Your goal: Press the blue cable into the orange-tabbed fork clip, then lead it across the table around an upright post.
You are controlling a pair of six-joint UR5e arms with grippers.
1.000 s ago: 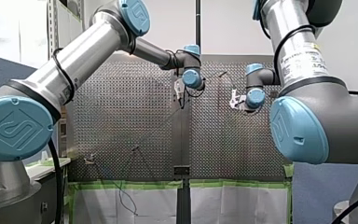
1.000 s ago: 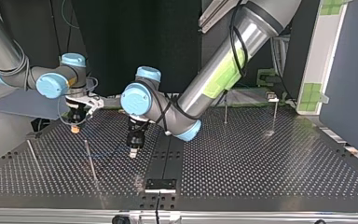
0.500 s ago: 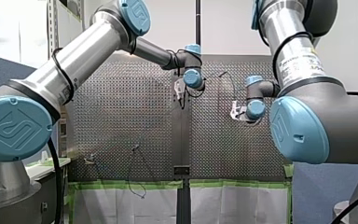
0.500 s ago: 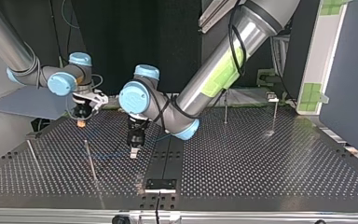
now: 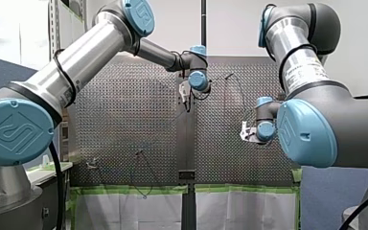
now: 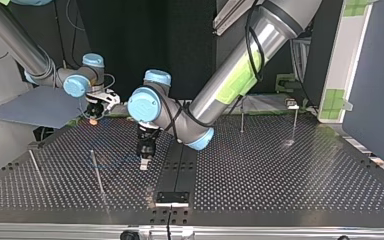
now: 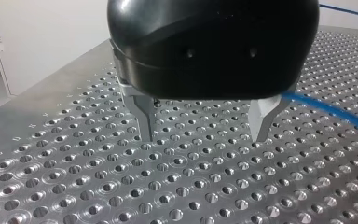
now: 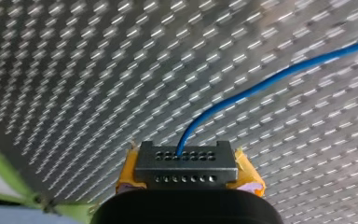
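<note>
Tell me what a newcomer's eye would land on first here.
My left arm and my right arm, silver with blue caps, fill the front view's sides. The blue cable arcs over the perforated table from my right gripper, shut on a grey holed block between yellow pads. My left gripper hangs open just above the table, the cable passing beside one finger.

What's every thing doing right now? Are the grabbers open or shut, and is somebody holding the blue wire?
left gripper: open, nothing between its fingers, low over the table.
right gripper: shut on a grey holed block with the blue cable in it.
blue cable: held in the right gripper's block, curving away over the table.
upright post: standing; I cannot tell if the cable touches it.
</note>
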